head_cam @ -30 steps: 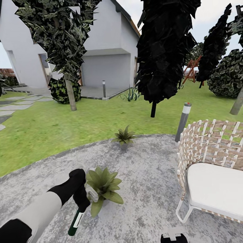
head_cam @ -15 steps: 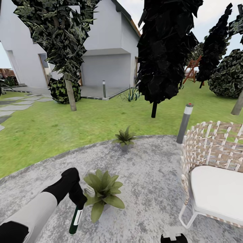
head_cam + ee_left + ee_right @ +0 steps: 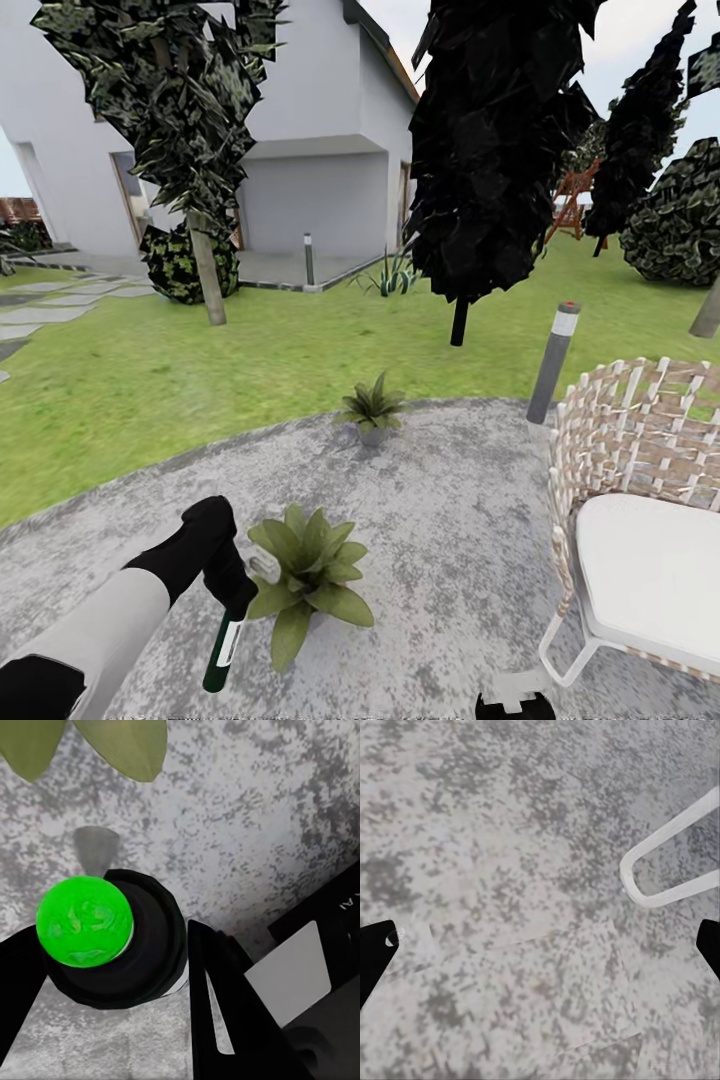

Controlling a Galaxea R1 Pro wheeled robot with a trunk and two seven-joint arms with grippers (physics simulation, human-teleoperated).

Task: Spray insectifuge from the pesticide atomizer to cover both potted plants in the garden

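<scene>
The left gripper point(image 3: 232, 592) is black, and its jaws are pinching the slim dark green bottle with a white label point(image 3: 222, 650). The bottle hangs down over the round grey speckled stone patio point(image 3: 440, 560). Seen from the left wrist, the round top of the bottle point(image 3: 85, 921) glows bright green between the two black fingers point(image 3: 225, 997).

Just beside the bottle, the whitish spray head point(image 3: 262, 569) is close to the leaves of the near potted plant with broad pointed green leaves point(image 3: 305, 580).

The right gripper point(image 3: 540, 945) looks down at the bare patio, and its jaws are spread wide apart. A bent white chair leg point(image 3: 667, 862) shows in the right wrist view.

On the right stands a white woven garden chair with a white cushion point(image 3: 640, 520). Farther back, at the edge of the patio, sits the second small potted plant in a grey pot point(image 3: 371, 408). A tall grey post lamp with a red dot on top point(image 3: 553, 362) stands near the chair.

Behind them is green lawn point(image 3: 200, 380), then dark trees point(image 3: 500, 150) and a white house point(image 3: 310, 140).
</scene>
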